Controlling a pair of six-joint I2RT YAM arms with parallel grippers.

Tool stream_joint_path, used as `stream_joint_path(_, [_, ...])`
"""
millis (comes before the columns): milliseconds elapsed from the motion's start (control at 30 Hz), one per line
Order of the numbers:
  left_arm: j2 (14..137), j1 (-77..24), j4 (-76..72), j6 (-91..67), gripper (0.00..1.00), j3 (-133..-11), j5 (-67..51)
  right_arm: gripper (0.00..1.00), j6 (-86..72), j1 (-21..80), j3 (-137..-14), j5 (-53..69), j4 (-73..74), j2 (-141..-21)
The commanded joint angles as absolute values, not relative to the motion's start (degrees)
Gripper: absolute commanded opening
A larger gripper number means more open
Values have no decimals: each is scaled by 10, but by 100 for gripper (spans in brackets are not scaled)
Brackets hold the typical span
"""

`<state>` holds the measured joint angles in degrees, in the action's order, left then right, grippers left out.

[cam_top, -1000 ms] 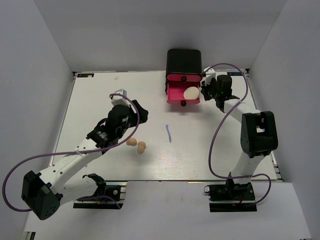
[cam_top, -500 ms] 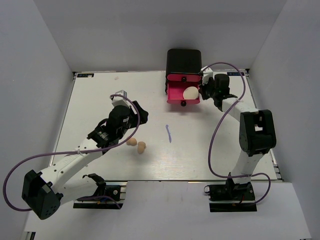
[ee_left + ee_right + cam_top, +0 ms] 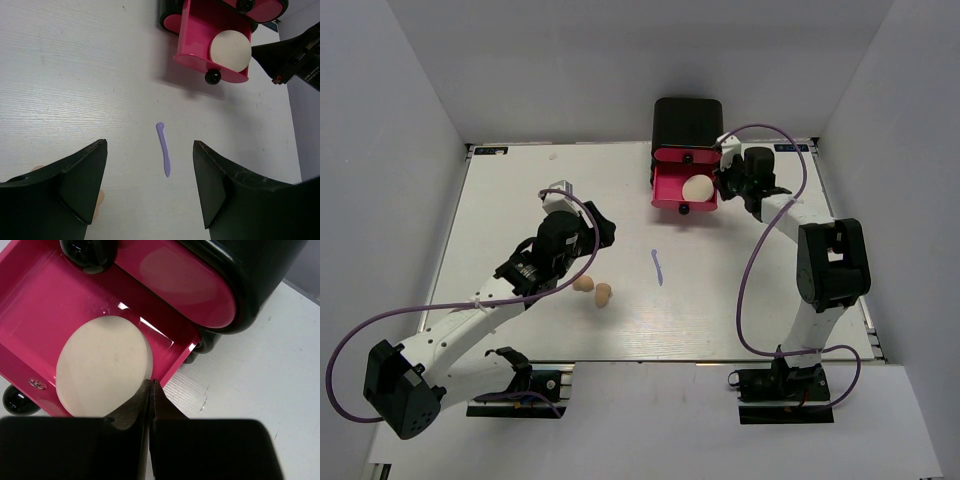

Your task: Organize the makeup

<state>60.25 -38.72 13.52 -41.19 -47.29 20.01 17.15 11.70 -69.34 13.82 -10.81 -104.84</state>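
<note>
White table (image 3: 500,200), grey walls. Over it, left hand (image 3: 600,230) spread open and empty. Ahead of it, purple stick (image 3: 163,150) flat on table, long axis pointing away, lined up between the fingers (image 3: 80,180). Much nearer left arm than right. At far side, right hand (image 3: 150,387) pinched shut on nothing, tip at rim of pink drawer (image 3: 30,300), just beside round puff (image 3: 102,365) inside. Two sponges (image 3: 604,294) plain from above, a mere sliver in left wrist view.

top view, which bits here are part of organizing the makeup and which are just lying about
Part of the job: round cream puff, peach sponge, second peach sponge, purple stick; black box and its open pink drawer, which are storage and not makeup.

Just there: purple cables.
</note>
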Motion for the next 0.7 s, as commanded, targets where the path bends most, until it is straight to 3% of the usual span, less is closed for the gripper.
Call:
stream_joint_path(0, [592,-386,143,-413,79,-471,207,0,175,120,-720,130,-119,-1052])
stream_joint_path(333, [598,-386,142,-413,80,-475,202,2,174,120,-734,146,-109,-1059])
stream_joint_path(567, [592,-386,146,-414,80,-472,204,17,168,118,-746,140,-111,-1061])
stream_joint_path(667, [595,-386,150,-416,80,-471,200,17,170,115,-743,138,-107,-1052])
